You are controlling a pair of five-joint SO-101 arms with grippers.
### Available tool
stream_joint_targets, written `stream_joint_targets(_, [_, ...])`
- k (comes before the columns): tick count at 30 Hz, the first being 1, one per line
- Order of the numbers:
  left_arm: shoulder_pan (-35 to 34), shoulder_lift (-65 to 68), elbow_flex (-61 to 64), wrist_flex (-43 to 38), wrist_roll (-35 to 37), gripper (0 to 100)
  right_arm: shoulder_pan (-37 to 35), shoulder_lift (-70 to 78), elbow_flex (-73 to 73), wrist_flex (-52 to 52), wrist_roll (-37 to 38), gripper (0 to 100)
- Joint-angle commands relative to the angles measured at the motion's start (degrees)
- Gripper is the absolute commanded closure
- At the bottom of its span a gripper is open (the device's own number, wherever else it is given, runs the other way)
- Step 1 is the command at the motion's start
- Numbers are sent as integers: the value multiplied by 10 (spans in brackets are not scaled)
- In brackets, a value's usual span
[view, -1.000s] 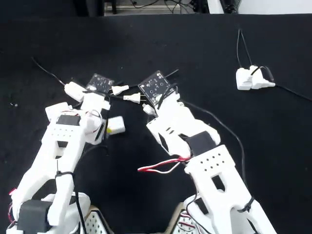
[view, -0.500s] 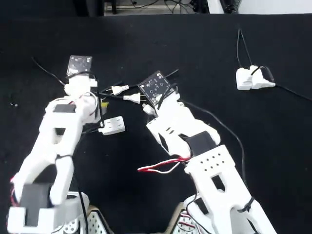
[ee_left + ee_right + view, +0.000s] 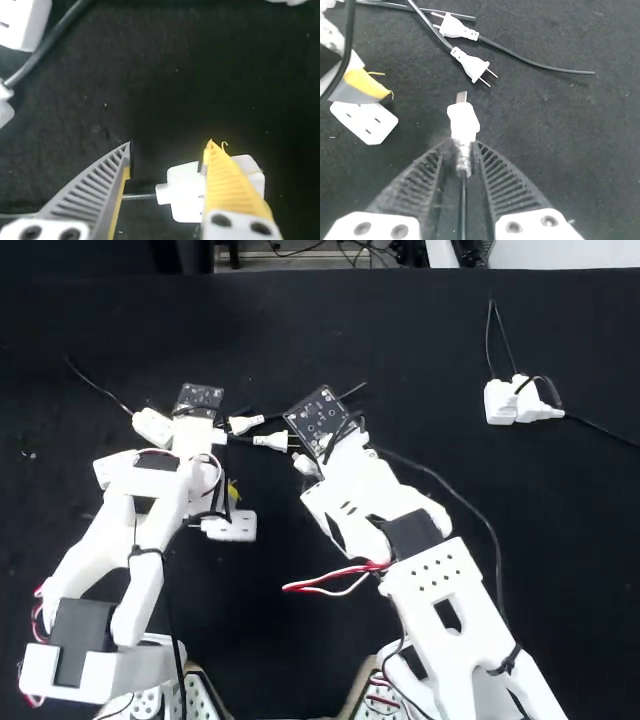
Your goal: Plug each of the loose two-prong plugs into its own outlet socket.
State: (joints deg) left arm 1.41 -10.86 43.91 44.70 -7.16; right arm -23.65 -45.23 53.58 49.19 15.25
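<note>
Right gripper pinches a white plug by its neck, just short of a loose plug and a second plug on the black table. Left gripper hangs spread over a white socket, which lies against its yellow finger. Far socket sits well apart.

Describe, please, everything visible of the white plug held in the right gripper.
The white plug is small, smooth, plastic-looking, with a flat body narrowing to a thinner neck. A grey metal prong end points away from the right gripper, whose ridged fingers pinch the neck. Its black cord runs back between them.
</note>
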Motion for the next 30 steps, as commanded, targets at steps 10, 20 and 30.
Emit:
stream_joint_targets(10, [24, -27, 1, -4, 23, 766, 6, -18, -1, -13, -3, 988])
stream_joint_targets(20, [-80, -149, 17, 92, -40, 766, 5, -18, 3, -14, 0, 988])
stream_joint_targets(30, [-85, -173, 118, 68, -82, 766, 5, -18, 3, -13, 0, 988])
